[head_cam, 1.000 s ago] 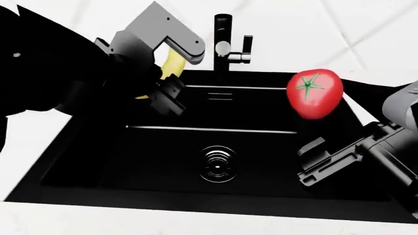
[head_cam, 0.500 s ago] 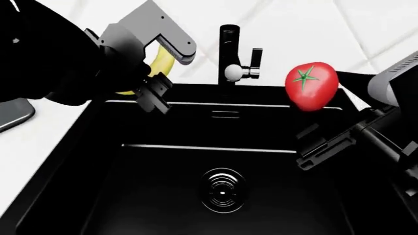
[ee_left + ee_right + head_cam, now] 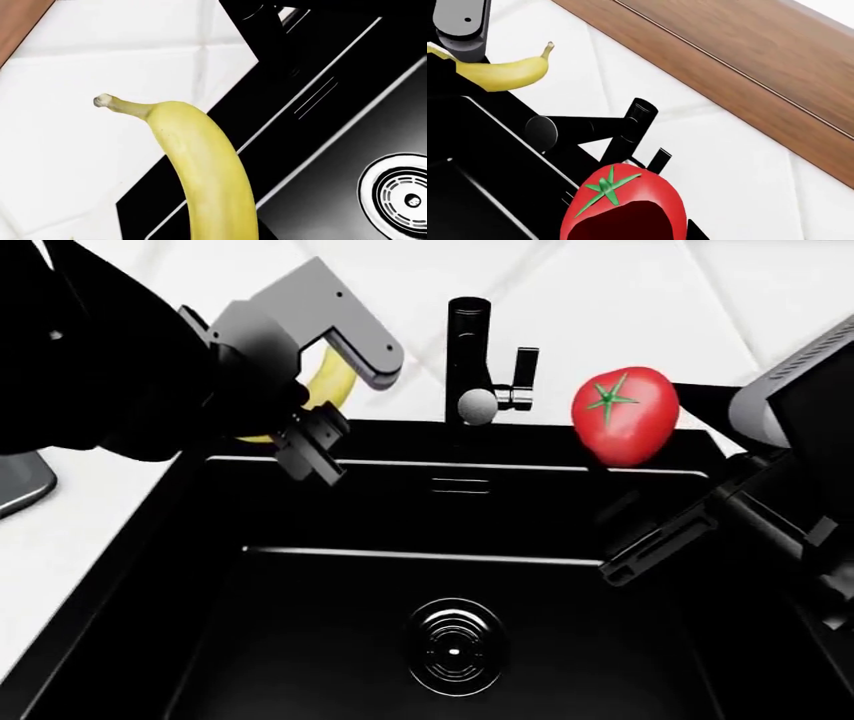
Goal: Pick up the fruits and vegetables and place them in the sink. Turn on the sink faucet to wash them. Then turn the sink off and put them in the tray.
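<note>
Left gripper: the curved yellow banana is held in its jaws, above the back left rim of the sink and the white worktop beside it.
Risk at the left: if the banana is let go here, it may well be dropped on the rim or the worktop rather than in the basin, since it is not yet carried over the open basin.
Sink: one large rectangular matte black basin, with one round ridged drain; no fruit is seen in it.
Faucet: one tall black column tap with one short side lever, standing between the two arms; it could be knocked by either arm.
Right gripper: the small glossy red tomato is held in its jaws, above the back right of the sink.
Risk at the right: a round tomato released from this height would probably bounce or roll.
Count: one banana, one tomato, two grippers.
Tray: only a dark grey corner is seen at the far left.
</note>
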You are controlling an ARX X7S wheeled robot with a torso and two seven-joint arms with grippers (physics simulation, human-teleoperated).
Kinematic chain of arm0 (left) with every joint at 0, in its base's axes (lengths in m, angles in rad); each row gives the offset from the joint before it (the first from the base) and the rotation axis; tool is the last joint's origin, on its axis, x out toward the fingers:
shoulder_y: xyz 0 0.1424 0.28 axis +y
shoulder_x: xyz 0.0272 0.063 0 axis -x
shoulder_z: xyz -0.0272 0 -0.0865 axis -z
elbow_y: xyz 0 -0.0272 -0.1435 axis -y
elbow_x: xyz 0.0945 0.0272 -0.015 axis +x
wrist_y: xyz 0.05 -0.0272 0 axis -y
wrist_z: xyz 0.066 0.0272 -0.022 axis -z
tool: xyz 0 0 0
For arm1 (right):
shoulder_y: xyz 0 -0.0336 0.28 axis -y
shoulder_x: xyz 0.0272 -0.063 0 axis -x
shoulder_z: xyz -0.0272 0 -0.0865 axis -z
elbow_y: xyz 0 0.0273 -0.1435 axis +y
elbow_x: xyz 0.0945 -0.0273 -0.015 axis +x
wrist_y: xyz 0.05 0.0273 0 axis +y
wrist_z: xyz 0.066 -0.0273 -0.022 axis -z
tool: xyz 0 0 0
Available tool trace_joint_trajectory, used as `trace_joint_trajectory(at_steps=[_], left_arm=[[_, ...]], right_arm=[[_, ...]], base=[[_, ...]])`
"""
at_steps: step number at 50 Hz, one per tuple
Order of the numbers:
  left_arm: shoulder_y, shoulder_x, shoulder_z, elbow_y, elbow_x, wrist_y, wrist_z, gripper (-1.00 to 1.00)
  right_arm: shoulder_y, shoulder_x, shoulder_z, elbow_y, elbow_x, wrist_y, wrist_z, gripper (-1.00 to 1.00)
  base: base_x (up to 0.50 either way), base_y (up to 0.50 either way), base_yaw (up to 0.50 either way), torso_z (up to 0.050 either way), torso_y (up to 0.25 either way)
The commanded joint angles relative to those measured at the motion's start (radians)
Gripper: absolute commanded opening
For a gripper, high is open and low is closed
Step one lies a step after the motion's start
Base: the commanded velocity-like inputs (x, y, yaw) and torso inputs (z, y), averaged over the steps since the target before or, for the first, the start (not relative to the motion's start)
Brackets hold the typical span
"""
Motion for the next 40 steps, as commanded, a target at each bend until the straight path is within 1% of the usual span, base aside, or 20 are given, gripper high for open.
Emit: trace_joint_trajectory(at_steps=[1,4,7,15,22,29,35,40], left_arm=[[0.003,-0.004,0.014,0.005,0.006,0.009,-0.006,-1.0],[0.009,-0.005,0.04,0.019,0.018,0.01,0.019,-1.0],[0.006,-0.006,0.1,0.06,0.045,0.004,0.092,-1.0],[-0.001,0.018,0.22,0.099,0.112,0.017,0.223,-1.0],[0.003,0.044,0.3,0.092,0.175,0.081,0.352,-1.0],[0.018,0.083,0.406,0.094,0.255,0.164,0.5,-1.0],[0.047,0.141,0.471,0.043,0.311,0.215,0.572,-1.0],[0.063,0.172,0.499,0.034,0.331,0.239,0.601,-1.0]], right_arm=[[0.012,-0.008,0.014,0.001,-0.03,0.011,-0.006,-1.0],[0.012,-0.01,0.015,-0.001,-0.029,0.009,-0.005,-1.0],[0.011,-0.007,0.016,-0.003,-0.03,0.009,-0.007,-1.0],[0.009,0.005,0.021,-0.008,-0.032,0.008,-0.017,-1.0],[-0.005,0.014,0.024,-0.009,-0.042,-0.006,-0.022,-1.0],[-0.006,0.013,0.026,-0.007,-0.037,-0.009,-0.014,-1.0],[-0.016,0.024,0.028,0.001,-0.047,-0.017,-0.015,-1.0],[-0.023,0.04,0.033,0.001,-0.049,-0.025,-0.014,-1.0]], base=[[0.0,0.0,0.0,0.0,0.0],[0.0,0.0,0.0,0.0,0.003],[0.0,0.0,0.0,0.0,0.0],[0.0,0.0,0.0,0.001,0.0],[0.0,0.0,0.0,0.0,0.001],[0.0,0.0,0.0,0.0,0.0],[0.0,0.0,0.0,0.0,0.0],[0.0,0.0,0.0,0.0,0.002]])
